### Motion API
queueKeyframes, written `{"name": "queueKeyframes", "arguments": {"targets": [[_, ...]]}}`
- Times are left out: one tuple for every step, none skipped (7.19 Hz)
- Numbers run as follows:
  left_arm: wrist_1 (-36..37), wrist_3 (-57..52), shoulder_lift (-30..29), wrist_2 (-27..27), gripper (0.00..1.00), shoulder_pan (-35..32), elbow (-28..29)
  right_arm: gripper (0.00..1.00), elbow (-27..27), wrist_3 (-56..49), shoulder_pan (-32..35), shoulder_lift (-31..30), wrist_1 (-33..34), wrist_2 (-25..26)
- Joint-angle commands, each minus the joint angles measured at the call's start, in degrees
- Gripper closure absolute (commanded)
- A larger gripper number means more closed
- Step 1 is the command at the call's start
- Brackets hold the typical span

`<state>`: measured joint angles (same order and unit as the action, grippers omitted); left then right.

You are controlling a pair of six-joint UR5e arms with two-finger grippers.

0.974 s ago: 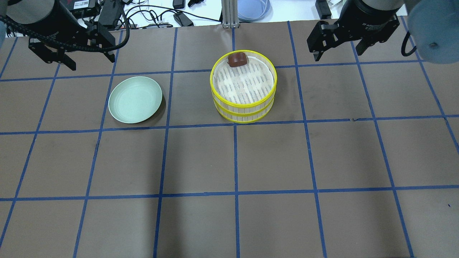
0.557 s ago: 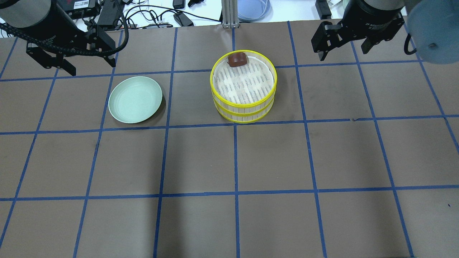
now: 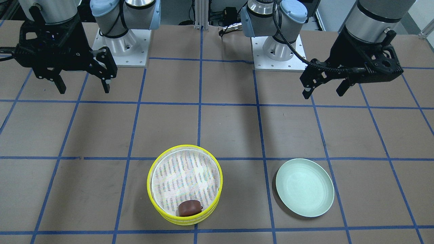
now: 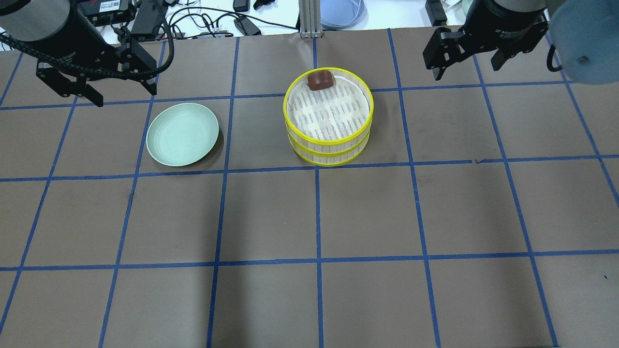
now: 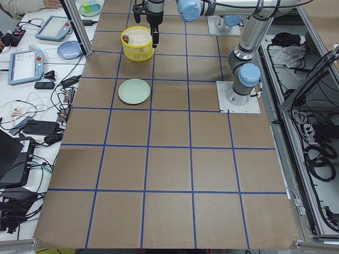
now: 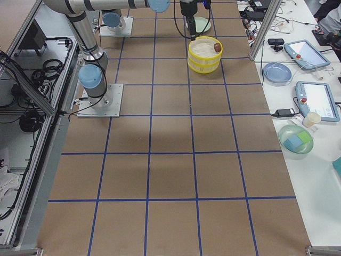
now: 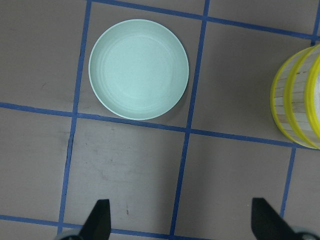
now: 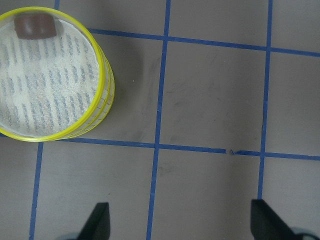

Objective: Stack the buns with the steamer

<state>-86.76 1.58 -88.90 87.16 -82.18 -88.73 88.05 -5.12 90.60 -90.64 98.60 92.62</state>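
Note:
The steamer [image 4: 329,149] stands as two yellow-rimmed tiers stacked at the table's middle back. The dark reddish-brown bun [image 4: 320,79] lies on the top tier's mesh at its far edge; it also shows in the front view [image 3: 190,207] and the right wrist view [image 8: 34,26]. The cream-white bun is hidden. My left gripper [image 4: 125,95] hangs open and empty behind the plate. My right gripper [image 4: 467,70] hangs open and empty to the back right of the steamer. Both are well apart from the steamer.
An empty pale green plate [image 4: 182,134] lies left of the steamer, also in the left wrist view [image 7: 139,69]. Cables, tablets and bowls sit on the white bench beyond the table's far edge. Blue tape lines grid the brown table.
Both grippers have hardly moved. The steamer, bun and plate have not moved.

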Motion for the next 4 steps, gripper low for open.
{"name": "queueKeyframes", "arguments": {"targets": [[-0.1, 0.1, 0.2, 0.0, 0.0, 0.0, -0.3, 0.0, -0.1, 0.3, 0.4, 0.2, 0.7, -1.5], [-0.1, 0.0, 0.2, 0.0, 0.0, 0.0, -0.3, 0.0, -0.4, 0.7, 0.7, 0.0, 1.5, -4.4], [-0.2, 0.1, 0.2, 0.0, 0.0, 0.0, -0.3, 0.0, -0.6, -0.1, 0.7, 0.2, 1.9, -3.3], [-0.2, 0.1, 0.2, 0.0, 0.0, 0.0, -0.3, 0.0, -0.7, -0.1, 0.7, 1.2, 1.5, 1.5]]}}
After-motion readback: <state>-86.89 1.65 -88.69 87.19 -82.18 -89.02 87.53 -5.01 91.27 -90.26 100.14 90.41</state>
